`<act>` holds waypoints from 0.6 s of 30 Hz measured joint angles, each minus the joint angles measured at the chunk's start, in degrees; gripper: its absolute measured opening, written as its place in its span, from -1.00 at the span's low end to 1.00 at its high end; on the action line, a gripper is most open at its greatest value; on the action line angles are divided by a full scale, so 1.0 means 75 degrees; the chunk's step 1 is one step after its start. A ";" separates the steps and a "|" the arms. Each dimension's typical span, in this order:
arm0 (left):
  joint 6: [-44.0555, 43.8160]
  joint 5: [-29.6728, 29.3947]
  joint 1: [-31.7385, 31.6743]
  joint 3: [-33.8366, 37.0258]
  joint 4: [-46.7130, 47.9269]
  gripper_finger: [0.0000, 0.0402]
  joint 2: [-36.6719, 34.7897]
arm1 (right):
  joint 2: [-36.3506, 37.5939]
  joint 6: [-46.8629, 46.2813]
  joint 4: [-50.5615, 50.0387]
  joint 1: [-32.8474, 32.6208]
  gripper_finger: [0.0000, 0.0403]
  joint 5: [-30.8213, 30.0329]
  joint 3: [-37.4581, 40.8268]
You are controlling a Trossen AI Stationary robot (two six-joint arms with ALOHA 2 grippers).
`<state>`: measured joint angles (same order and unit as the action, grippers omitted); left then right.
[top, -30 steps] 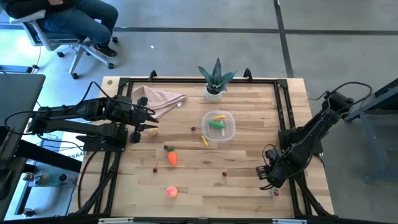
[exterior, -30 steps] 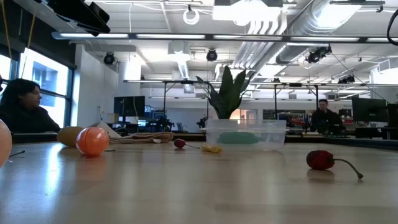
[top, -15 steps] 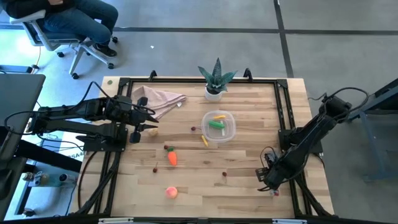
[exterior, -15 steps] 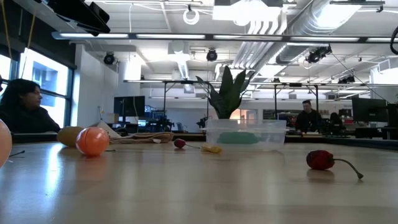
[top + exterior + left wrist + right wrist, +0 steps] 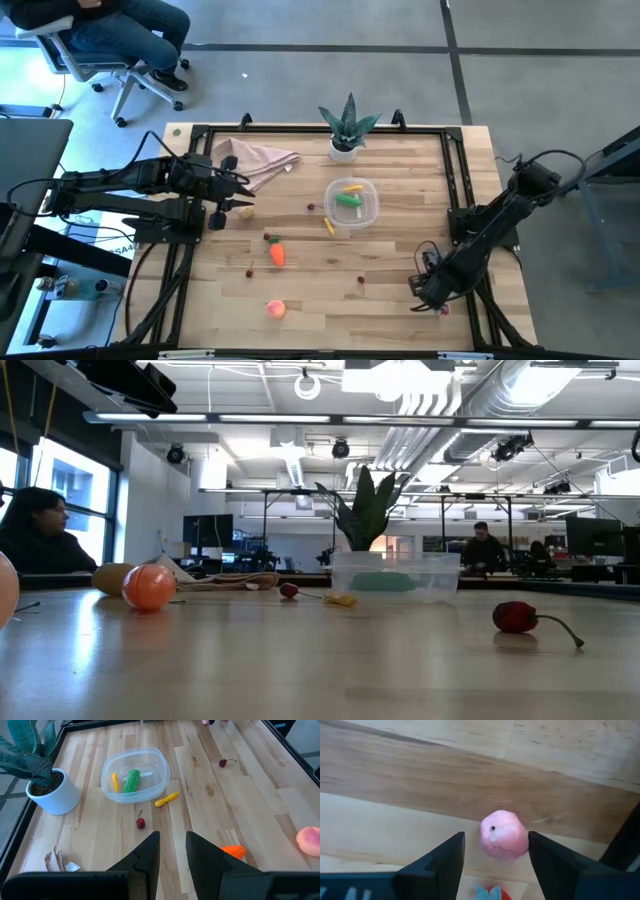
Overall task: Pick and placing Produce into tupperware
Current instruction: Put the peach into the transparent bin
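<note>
Straddling round pink piece [image 5: 503, 834], right fingers [image 5: 442, 862] spread; left fingers [image 5: 149, 857] narrowly parted, empty.

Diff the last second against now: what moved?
The right gripper crept along the table's right edge toward its near corner, and its fingers now straddle a small pink piece without closing on it. The left gripper, the tupperware, carrot and peach stayed put.
</note>
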<state>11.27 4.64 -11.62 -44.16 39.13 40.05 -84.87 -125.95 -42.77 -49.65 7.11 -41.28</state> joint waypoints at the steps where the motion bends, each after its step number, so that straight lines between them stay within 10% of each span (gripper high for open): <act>1: 0.0000 0.0000 0.0003 0.0000 -0.0003 -0.59 0.0000 | -0.0055 0.0007 0.0009 -0.0003 0.04 0.0000 0.0000; 18: -0.0003 0.0001 0.0000 0.0000 -0.0001 -0.59 -0.0002 | -0.0278 -0.0012 -0.0002 -0.0003 -0.04 -0.0067 -0.0009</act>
<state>11.25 4.65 -11.62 -44.16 39.13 40.04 -86.96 -126.04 -42.78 -49.67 6.62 -41.34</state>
